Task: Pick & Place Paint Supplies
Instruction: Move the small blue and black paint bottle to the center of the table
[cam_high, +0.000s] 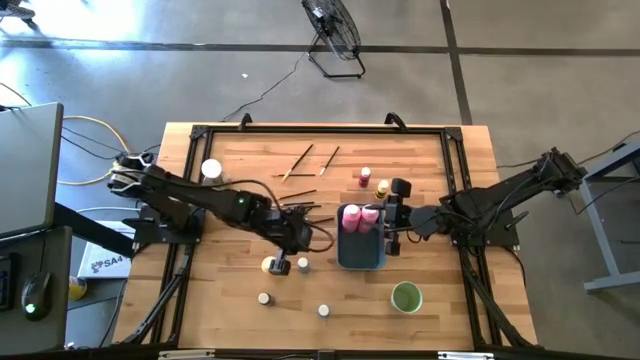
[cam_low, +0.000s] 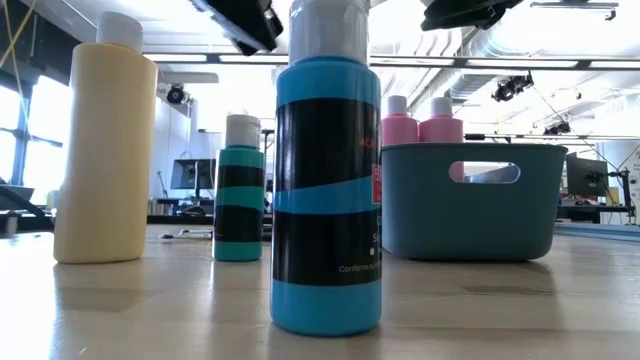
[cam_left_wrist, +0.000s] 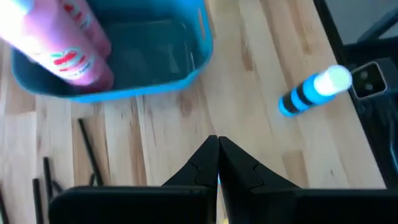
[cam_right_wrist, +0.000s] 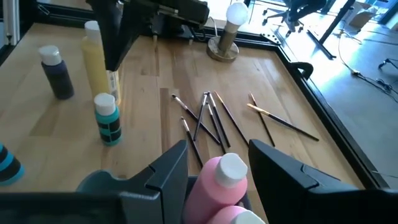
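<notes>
Two pink squeeze bottles (cam_high: 360, 215) stand in the blue-grey tray (cam_high: 362, 258) at mid table. My right gripper (cam_right_wrist: 217, 165) hovers open at the tray's right side; one pink bottle (cam_right_wrist: 219, 180) shows between its fingers with a gap on each side. My left gripper (cam_left_wrist: 217, 163) is shut and empty above the bare wood just left of the tray (cam_left_wrist: 118, 59). A yellow bottle (cam_high: 270, 265) and a teal bottle (cam_high: 302, 263) stand upright near it. Thin paintbrushes (cam_high: 300, 208) lie flat beside the left arm.
Two more brushes (cam_high: 312, 160) lie toward the far edge, with two small bottles (cam_high: 372, 182) nearby. Small jars (cam_high: 264, 298) (cam_high: 323, 311) and the green cup (cam_high: 406, 296) stand near the front. A blue bottle (cam_low: 325, 180) stands close to the low camera.
</notes>
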